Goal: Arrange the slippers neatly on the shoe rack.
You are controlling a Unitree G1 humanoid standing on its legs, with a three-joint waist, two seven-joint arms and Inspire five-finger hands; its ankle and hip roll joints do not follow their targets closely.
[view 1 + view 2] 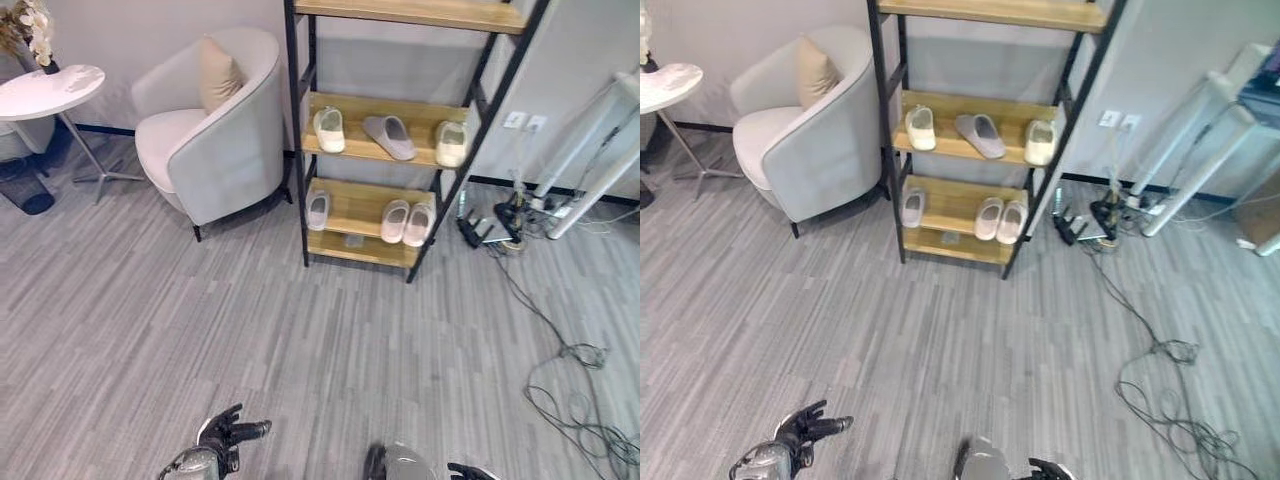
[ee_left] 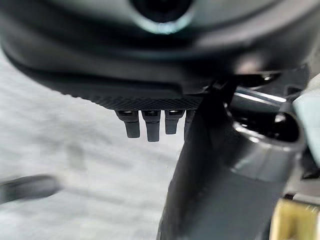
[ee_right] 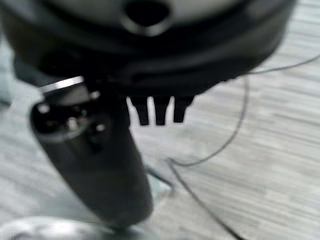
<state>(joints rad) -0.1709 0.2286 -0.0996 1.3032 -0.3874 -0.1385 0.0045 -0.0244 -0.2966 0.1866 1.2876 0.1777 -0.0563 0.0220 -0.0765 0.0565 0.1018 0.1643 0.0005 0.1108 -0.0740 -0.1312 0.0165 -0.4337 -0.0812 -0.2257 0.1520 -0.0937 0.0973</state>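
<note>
The shoe rack [image 1: 303, 150] has a black frame and wooden shelves and stands against the far wall. On its middle shelf a white slipper [image 1: 329, 129] lies at the left, a grey slipper [image 1: 390, 136] lies askew in the middle, and a white slipper [image 1: 451, 143] lies at the right. The lower shelf holds a single pale slipper [image 1: 318, 210] at the left and a pale pair [image 1: 406, 222] side by side at the right. My left hand [image 1: 225, 435] hangs low over the floor, far from the rack, open and holding nothing. My right hand [image 3: 95, 155] is also open and holds nothing.
A pale armchair [image 1: 215, 130] with a cushion stands left of the rack. Further left are a round white side table [image 1: 50, 90] and a dark bin [image 1: 25, 185]. A power strip [image 1: 480, 230], white poles [image 1: 590, 170] and loose cables [image 1: 580, 400] lie to the right.
</note>
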